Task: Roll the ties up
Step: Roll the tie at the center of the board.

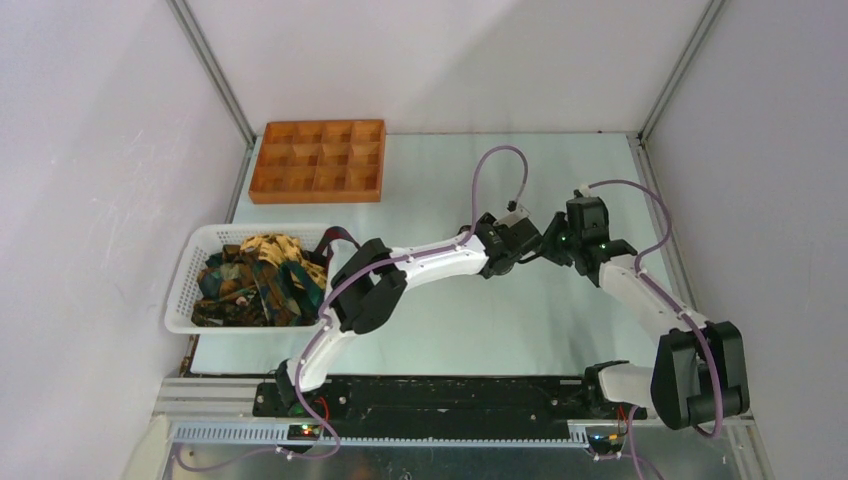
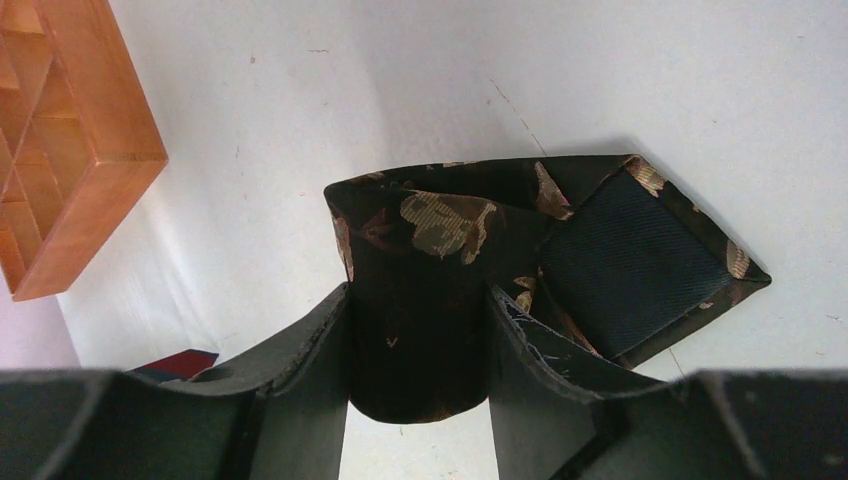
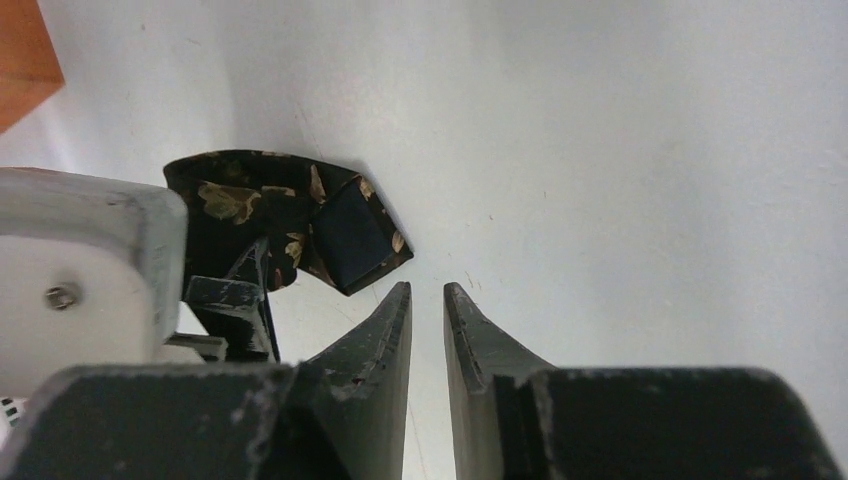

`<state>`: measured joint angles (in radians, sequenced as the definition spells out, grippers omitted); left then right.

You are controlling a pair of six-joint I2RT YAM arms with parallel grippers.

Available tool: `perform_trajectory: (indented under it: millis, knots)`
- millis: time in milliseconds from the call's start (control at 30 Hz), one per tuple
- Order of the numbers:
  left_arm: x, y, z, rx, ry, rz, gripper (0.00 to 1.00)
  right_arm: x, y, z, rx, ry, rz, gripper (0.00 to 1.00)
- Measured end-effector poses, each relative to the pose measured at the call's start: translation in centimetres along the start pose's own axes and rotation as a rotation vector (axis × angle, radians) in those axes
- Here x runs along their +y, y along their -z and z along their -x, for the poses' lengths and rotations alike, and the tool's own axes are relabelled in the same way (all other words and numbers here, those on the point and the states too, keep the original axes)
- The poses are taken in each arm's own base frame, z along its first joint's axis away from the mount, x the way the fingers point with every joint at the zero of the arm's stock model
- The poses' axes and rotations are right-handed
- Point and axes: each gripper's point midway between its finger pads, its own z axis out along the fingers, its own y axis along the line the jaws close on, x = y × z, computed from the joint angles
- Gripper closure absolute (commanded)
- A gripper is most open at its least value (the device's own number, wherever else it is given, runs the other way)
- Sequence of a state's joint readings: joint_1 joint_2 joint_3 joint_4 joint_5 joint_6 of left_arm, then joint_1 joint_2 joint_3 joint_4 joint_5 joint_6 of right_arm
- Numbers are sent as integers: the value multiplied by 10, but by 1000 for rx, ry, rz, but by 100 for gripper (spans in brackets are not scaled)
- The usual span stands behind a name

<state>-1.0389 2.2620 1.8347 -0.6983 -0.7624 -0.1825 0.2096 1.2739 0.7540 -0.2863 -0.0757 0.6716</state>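
Black, scuffed fingers (image 2: 310, 350) of the left gripper (image 2: 418, 295) filled the bottom of its wrist view, clamped on either side of a dark fabric necktie (image 2: 450, 215) with a gold leafy print, folded into a loose roll. Its pointed end, showing a plain dark lining, lay flat on the pale tabletop (image 2: 620, 90) just to the right. Seen from the right wrist, the right gripper (image 3: 427, 292) hung near that necktie without touching it, its jaws almost together with a narrow slit between them and nothing in it; the left gripper's white housing (image 3: 80, 270) blocked the left part of the roll. From above, the two wrists met near the table's middle and hid the necktie beneath them. Farther left, a white plastic mesh basket (image 1: 185, 290) sat at the table's left edge, holding a heap of similar printed ties (image 1: 255, 275), with the left arm's elbow (image 1: 365, 295) just beside its right rim. Beyond it, at the far left corner, stood an orange wooden tray (image 1: 315, 194) divided into compartments, well apart from both grippers.
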Motion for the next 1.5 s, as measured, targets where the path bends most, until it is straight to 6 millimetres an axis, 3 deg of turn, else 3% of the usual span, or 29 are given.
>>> perform_trajectory:
  millis: [233,600,1033,1500]
  knots:
    - [-8,3,1,4,-44,15,44,-4,12,14,-56,-22,-3,78]
    - [-21,6,-2,17,-89,6,29,-14,13,15,-52,-42,-34,78]
    - [-30,17,6,6,-90,-41,25,-26,15,15,-55,-64,-57,76]
    - [-27,32,16,-15,-64,-81,22,-32,9,5,-22,-83,-51,65]
